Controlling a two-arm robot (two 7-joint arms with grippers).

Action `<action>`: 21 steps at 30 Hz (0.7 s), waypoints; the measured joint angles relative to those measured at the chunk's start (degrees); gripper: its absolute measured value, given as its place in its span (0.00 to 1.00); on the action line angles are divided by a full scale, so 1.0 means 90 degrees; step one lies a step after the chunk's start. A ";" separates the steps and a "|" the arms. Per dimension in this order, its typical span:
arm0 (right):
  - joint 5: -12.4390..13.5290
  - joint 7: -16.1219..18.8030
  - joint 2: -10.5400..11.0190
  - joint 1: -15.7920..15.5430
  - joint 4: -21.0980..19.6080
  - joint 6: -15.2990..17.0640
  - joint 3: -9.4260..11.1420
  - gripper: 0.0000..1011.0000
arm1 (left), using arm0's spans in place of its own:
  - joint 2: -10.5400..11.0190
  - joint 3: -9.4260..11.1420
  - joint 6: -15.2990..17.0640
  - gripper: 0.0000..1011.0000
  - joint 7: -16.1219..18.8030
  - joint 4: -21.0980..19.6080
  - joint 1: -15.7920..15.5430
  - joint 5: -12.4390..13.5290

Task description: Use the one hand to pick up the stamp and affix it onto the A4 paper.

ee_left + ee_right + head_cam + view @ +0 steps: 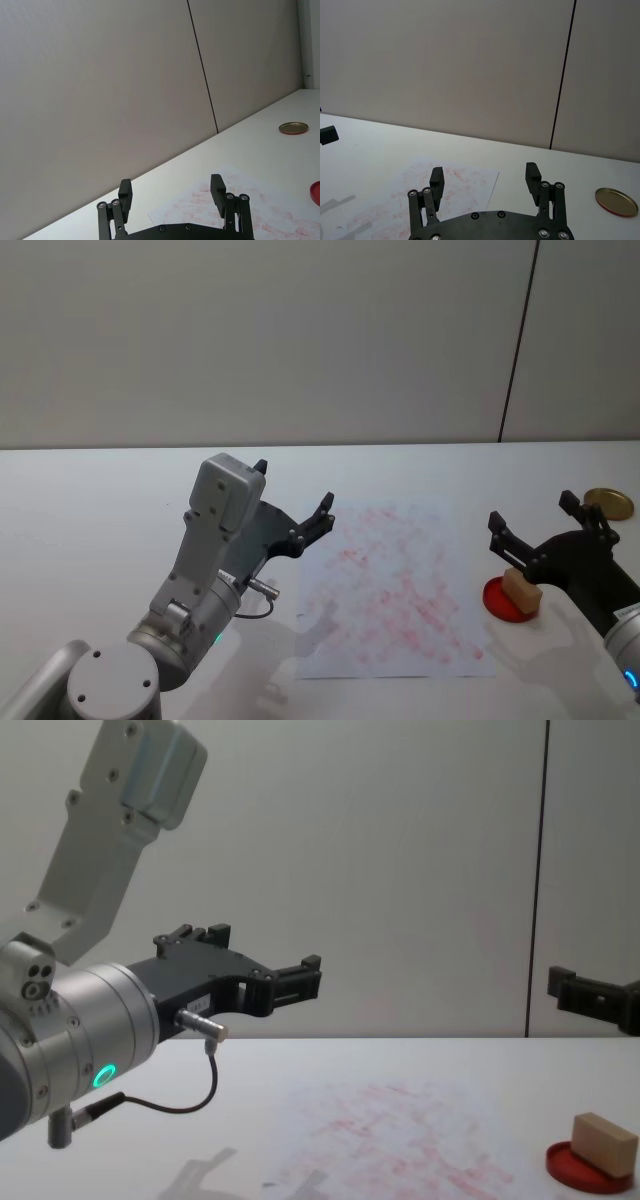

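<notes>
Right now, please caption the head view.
Right gripper hovers open over the stamp on a red dish; left gripper hangs beside A4 paper.

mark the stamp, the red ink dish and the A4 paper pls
stamp [522, 591]: head view, top face of the wooden block.
red ink dish [493, 598]: head view, bare left rim.
A4 paper [400, 580]: head view, middle of the sheet.
</notes>
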 joint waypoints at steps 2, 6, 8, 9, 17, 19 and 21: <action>0.0000 0.0000 0.0000 0.0000 0.0000 0.0000 0.0000 0.99 | 0.0001 0.0000 0.0000 0.98 0.0000 0.0000 0.0000 0.0000; 0.0000 0.0000 0.0000 0.0000 0.0000 0.0000 0.0000 0.99 | 0.0000 0.0000 0.0000 0.98 0.0000 0.0000 0.0000 0.0000; 0.0000 0.0000 0.0000 0.0000 0.0000 0.0000 0.0000 0.99 | 0.0000 0.0000 0.0000 0.98 0.0000 0.0000 0.0000 0.0000; 0.0000 0.0000 0.0000 0.0000 0.0000 0.0000 0.0000 0.99 | 0.0000 0.0000 0.0000 0.98 0.0000 0.0000 0.0000 0.0000; -0.0001 0.0002 0.0000 0.0001 0.0000 0.0000 0.0000 0.99 | 0.0000 0.0000 0.0000 0.98 0.0000 0.0000 0.0000 0.0000; -0.0001 0.0004 0.0000 0.0002 0.0003 0.0001 0.0001 0.99 | 0.0000 0.0000 0.0000 0.98 0.0000 0.0000 0.0000 0.0000; -0.0001 0.0011 0.0000 0.0009 0.0012 0.0011 0.0005 0.99 | 0.0000 0.0000 0.0000 0.98 0.0000 0.0000 0.0000 0.0000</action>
